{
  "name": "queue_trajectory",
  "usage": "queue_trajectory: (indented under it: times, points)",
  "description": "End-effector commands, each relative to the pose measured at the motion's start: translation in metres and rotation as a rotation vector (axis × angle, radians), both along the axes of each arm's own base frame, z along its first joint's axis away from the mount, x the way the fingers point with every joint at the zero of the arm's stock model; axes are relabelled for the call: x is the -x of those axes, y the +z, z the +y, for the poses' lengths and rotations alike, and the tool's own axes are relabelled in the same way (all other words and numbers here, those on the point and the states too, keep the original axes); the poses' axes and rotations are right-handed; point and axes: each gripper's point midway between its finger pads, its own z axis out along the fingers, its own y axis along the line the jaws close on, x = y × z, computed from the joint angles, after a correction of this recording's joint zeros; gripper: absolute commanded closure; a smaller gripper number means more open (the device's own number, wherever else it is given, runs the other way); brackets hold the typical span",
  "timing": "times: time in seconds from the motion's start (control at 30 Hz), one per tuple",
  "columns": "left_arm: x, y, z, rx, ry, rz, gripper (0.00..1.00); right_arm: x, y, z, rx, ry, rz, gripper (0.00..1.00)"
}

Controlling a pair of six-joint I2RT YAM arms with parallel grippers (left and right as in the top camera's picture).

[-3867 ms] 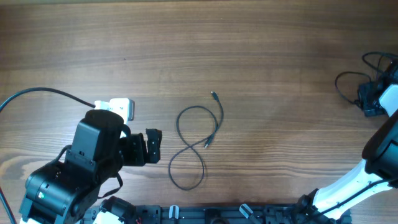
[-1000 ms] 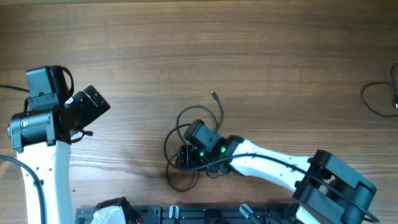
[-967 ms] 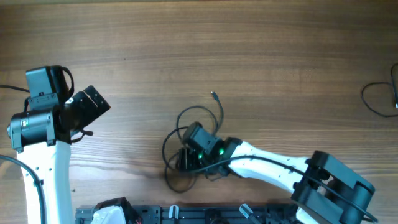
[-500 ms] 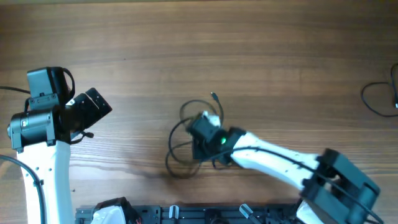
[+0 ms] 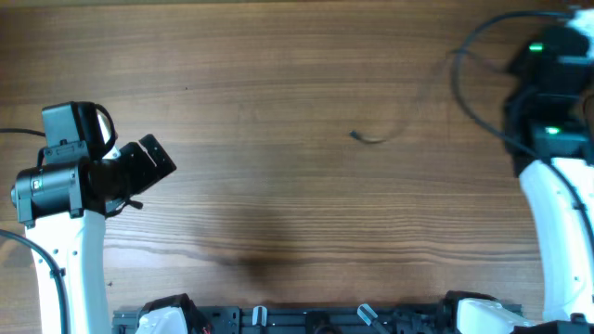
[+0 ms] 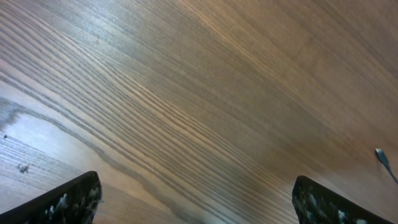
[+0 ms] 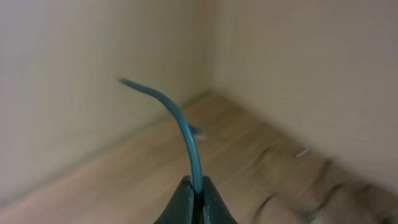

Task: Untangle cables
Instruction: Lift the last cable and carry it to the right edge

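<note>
A thin dark cable (image 5: 371,136) trails, blurred, from its free end near the table's middle up to the far right, where it loops at my right arm (image 5: 548,88). In the right wrist view my right gripper (image 7: 194,190) is shut on the cable (image 7: 180,121), which rises from the jaws and bends left. My left gripper (image 5: 156,159) is at the left side, away from the cable. In the left wrist view it (image 6: 199,202) is open and empty over bare wood, and a cable tip (image 6: 382,156) shows at the right edge.
A black rail (image 5: 306,320) runs along the table's front edge. The left arm's own black lead (image 5: 20,134) crosses the left edge. The wooden tabletop (image 5: 278,83) fills the rest of the view.
My right gripper has lifted the cable from the looped pile at the table's centre and swung it to the far right, pulling the loops out. The left arm has moved further left.
</note>
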Motion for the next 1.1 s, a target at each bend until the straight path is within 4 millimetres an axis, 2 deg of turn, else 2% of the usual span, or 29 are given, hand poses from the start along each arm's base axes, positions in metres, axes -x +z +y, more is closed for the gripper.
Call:
queue_trajectory:
  times: [0.0,0.1,0.13,0.2,0.23,0.3,0.47,0.5,0.53,0.57,0.6,0.73,0.83,0.87,0.93,1.0,1.07]
  points:
    - [0.000,0.003,-0.004,0.019,-0.024,-0.015,0.00,0.036,0.029,-0.073,0.062,-0.177,-0.062,0.96]
    - [-0.001,0.004,-0.013,0.052,-0.075,-0.025,0.00,0.077,0.023,-0.143,-0.039,-0.338,-0.167,0.96]
    - [-0.001,0.004,-0.017,0.063,-0.101,-0.024,0.00,0.086,0.015,-0.161,-0.088,-0.355,-0.196,0.96]
    - [0.002,0.003,-0.017,0.065,-0.101,-0.015,0.00,0.093,-0.009,-0.183,-0.248,-0.359,-0.268,0.96]
    - [0.002,0.002,-0.017,0.065,-0.104,-0.012,0.00,0.090,-0.017,-0.186,-0.298,-0.341,-0.279,0.96]
    - [0.004,0.002,-0.021,0.079,-0.128,-0.006,0.00,0.079,-0.049,-0.193,-0.400,-0.289,-0.245,0.96]
    - [0.010,0.000,-0.023,0.091,-0.130,0.019,0.00,0.078,-0.122,-0.199,-0.574,-0.360,-0.139,0.96]
    - [0.011,0.000,-0.024,0.092,-0.130,0.023,0.00,0.079,-0.140,-0.198,-0.605,-0.374,-0.095,0.53]
    - [0.011,0.000,-0.024,0.093,-0.130,0.024,0.00,0.080,-0.148,-0.197,-0.620,-0.381,-0.074,0.35]
    - [0.011,0.000,-0.024,0.092,-0.130,0.024,0.00,0.080,-0.155,-0.192,-0.646,-0.377,-0.057,0.07]
    - [0.011,0.000,-0.024,0.092,-0.130,0.024,0.00,0.079,-0.161,-0.186,-0.697,-0.373,-0.056,0.00]
    - [0.013,-0.001,-0.024,0.094,-0.130,0.028,0.00,0.089,-0.193,-0.146,-0.985,-0.430,-0.035,0.01]
    - [0.013,-0.001,-0.024,0.095,-0.130,0.030,0.00,0.084,-0.216,-0.098,-1.122,-0.369,0.074,0.00]
    - [0.013,-0.001,-0.024,0.095,-0.129,0.030,0.00,0.075,-0.232,-0.068,-1.130,-0.313,0.151,0.01]
    - [0.013,-0.001,-0.024,0.094,-0.130,0.031,0.00,0.051,-0.243,-0.032,-1.053,-0.145,0.233,0.00]
    - [0.013,-0.001,-0.025,0.090,-0.152,0.027,0.00,0.027,-0.247,0.001,-0.903,0.085,0.358,0.00]
    - [0.011,0.000,-0.025,0.088,-0.161,0.019,0.00,0.009,-0.257,0.028,-0.609,0.338,0.549,0.00]
